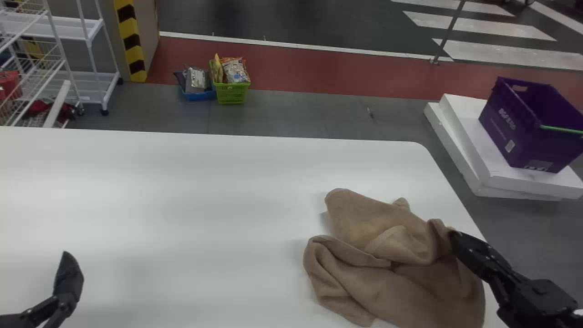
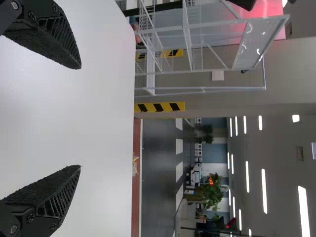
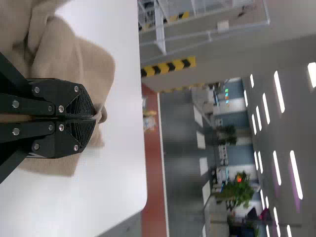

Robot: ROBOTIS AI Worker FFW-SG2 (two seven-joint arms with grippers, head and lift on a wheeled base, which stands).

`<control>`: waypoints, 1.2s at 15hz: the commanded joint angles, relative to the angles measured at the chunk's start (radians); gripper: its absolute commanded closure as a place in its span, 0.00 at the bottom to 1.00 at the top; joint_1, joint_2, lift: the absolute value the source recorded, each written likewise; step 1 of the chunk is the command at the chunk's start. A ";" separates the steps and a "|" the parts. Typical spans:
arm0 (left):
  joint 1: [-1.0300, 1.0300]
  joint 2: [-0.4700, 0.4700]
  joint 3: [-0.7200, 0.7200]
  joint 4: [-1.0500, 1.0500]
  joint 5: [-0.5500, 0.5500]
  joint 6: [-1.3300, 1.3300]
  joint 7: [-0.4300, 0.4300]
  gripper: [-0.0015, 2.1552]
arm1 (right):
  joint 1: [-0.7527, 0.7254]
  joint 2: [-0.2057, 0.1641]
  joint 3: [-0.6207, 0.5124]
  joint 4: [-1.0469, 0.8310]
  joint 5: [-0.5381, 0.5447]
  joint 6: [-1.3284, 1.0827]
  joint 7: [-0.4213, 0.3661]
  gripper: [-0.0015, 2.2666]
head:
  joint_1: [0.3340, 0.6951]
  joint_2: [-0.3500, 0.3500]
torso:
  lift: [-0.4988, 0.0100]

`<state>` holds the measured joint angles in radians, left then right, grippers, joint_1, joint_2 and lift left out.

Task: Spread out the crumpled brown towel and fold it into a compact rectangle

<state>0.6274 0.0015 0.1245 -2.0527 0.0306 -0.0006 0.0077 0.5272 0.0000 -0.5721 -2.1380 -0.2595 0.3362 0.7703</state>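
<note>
The brown towel [image 1: 378,273] lies crumpled in loose folds on the right part of the white table [image 1: 182,205]. At its right side my right gripper [image 1: 454,234] is shut on a pinch of the cloth. In the right wrist view, that gripper [image 3: 96,118] has its two fingers pressed together with a bit of towel [image 3: 94,64] between the tips. My left gripper [image 1: 68,264] is over the table's left front area, well away from the towel. The left wrist view shows the left gripper [image 2: 80,117] with its fingers wide apart and nothing between them.
Beyond the table's right edge, a purple basket [image 1: 524,123] stands on white slabs [image 1: 478,150]. Green [image 1: 231,93] and blue [image 1: 198,95] baskets with packages sit on the floor beyond the far edge. A white wire rack [image 1: 91,86] is at the far left.
</note>
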 commanded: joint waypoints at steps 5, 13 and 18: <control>0.008 -0.004 0.014 -0.003 0.008 -0.009 0.000 0.05 | 0.053 0.001 0.222 -0.126 -0.083 -0.165 0.158 0.49 | 1.00 0.60 | 0.73; 0.014 -0.004 0.026 -0.007 0.020 -0.015 0.000 0.05 | 0.085 0.001 0.609 -0.174 0.077 -0.144 0.268 0.49 | 1.00 0.96 | 0.73; 0.014 -0.004 0.029 -0.014 0.028 -0.015 0.000 0.05 | 0.076 -0.017 0.718 -0.180 0.264 -0.058 0.268 0.05 | 1.00 1.00 | 0.73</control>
<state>0.6412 0.0015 0.1530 -2.0642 0.0580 -0.0160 0.0077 0.6066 -0.0034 0.1230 -2.3143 -0.0484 0.2532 1.0385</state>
